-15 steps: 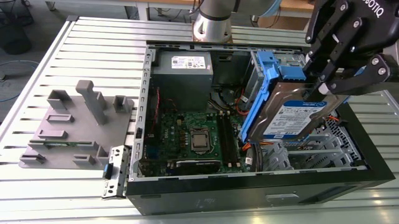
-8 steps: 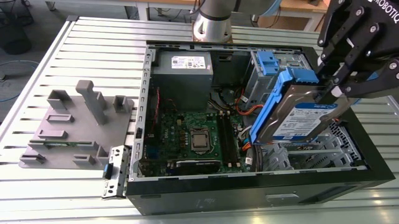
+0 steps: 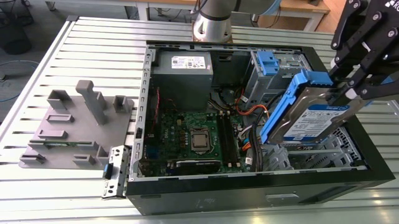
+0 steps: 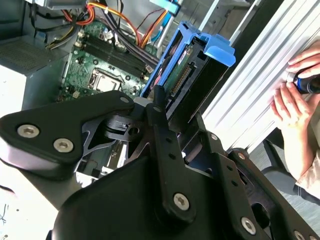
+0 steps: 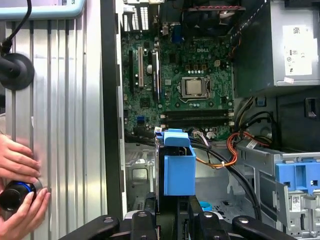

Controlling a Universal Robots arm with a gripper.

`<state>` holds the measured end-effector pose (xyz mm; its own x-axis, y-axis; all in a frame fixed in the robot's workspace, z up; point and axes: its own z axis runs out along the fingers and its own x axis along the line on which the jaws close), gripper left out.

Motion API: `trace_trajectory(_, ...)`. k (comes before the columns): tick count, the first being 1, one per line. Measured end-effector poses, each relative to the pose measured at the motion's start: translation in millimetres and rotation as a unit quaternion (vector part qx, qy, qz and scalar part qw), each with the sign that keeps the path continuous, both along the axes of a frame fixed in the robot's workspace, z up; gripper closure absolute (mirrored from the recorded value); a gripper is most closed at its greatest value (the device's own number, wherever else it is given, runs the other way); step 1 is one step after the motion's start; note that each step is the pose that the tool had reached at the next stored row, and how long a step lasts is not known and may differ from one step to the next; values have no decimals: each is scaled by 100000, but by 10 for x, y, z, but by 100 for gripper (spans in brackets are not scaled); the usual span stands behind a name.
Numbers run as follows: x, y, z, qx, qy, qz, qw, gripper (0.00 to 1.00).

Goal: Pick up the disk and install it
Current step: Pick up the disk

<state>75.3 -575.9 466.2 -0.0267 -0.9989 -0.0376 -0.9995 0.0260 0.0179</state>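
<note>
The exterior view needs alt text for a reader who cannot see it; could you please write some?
A gripper holds the disk, a silver drive in a blue bracket, tilted above the open computer case at the exterior view's right. A grey fixture lies on the slatted metal table at its left.

We see bright, even light; the ribbed desk point(image 3: 93, 42) glares pale, the claw point(image 4: 159, 107) looms dark and shadowed.

Tool point(image 3: 345, 93) up at the exterior view's right, angled down, clamped tight on the tilted disk point(image 3: 309, 122); the arm point(image 3: 214, 21) rises at the far side.
</note>
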Motion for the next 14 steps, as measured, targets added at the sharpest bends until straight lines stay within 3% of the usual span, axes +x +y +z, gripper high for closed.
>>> trace_trajectory(4, 86, 1, -10, -9, 31, 3, 100000, 65)
trace_trajectory(10, 89, 1, -9, -12, 29, 4, 100000, 65)
trace_trajectory(12, 89, 0, 34, -12, 30, 1, 100000, 65)
trace_trajectory(14, 89, 1, 38, -11, 28, 1, 100000, 65)
